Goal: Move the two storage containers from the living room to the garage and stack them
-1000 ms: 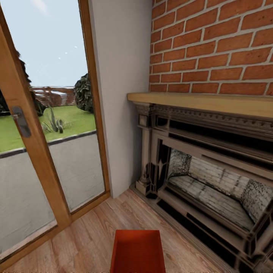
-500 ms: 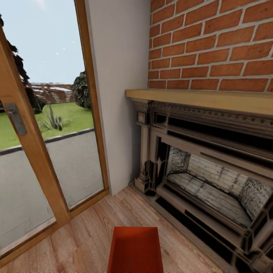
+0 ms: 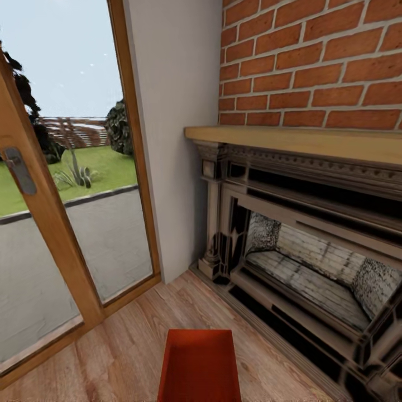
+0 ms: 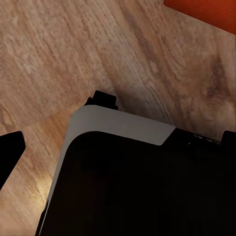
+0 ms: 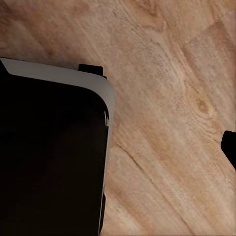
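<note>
One orange-red storage container [image 3: 200, 365] stands lidless on the light wood-plank floor of the living room, at the bottom middle of the head view, just in front of me. A corner of the container [image 4: 206, 9] also shows in the left wrist view. My left gripper [image 4: 119, 145] hangs open over the planks beside my dark base, one fingertip [image 4: 10, 152] far from the other, nothing between them. My right gripper [image 5: 118, 152] also hangs over bare planks, one fingertip [image 5: 230, 147] at the picture's edge, holding nothing.
A brick fireplace [image 3: 312, 251] with a wooden mantel [image 3: 296, 142] fills the right side. A wood-framed glass door [image 3: 56, 223] stands at the left, a pale wall strip [image 3: 173, 139] between them. My black, white-edged base [image 4: 128, 182] is under both wrists.
The whole head view has shifted slightly, so the camera moved. The container's far rim now sits a little higher in the picture. The container itself was not handled.
</note>
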Controlling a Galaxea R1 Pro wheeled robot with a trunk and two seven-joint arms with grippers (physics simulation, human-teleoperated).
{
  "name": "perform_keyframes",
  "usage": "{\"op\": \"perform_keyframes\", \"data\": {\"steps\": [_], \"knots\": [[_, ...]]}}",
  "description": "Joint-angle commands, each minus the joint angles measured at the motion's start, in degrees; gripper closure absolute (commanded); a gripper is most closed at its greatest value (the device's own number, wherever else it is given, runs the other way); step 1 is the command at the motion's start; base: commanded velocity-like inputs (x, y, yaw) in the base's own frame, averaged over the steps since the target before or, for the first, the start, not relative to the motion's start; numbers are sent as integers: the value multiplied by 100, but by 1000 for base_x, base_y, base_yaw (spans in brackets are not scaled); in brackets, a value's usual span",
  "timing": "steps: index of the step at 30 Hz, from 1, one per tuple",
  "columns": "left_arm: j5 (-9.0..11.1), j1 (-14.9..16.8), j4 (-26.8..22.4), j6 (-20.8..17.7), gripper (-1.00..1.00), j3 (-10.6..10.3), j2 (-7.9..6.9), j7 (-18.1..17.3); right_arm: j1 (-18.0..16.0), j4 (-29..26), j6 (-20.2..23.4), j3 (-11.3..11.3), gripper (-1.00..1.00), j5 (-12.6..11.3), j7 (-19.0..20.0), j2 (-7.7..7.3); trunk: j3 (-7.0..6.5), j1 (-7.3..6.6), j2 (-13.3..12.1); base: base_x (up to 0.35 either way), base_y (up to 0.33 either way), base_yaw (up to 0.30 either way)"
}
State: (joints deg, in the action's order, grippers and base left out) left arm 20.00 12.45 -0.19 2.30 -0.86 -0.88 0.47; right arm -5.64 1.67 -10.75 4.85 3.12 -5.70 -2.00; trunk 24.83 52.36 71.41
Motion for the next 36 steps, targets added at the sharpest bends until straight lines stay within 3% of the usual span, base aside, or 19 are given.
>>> {"op": "perform_keyframes", "data": {"steps": [1,36], "knots": [[29,3,5,16,-100,-14,0,5,-8,18,-23,43,-100,33,-38,0,15,0,4,0,0,0],[14,3,6,16,-100,-19,0,6,-8,18,27,43,-100,13,-54,-3,339,0,4,0,0,0]]}}
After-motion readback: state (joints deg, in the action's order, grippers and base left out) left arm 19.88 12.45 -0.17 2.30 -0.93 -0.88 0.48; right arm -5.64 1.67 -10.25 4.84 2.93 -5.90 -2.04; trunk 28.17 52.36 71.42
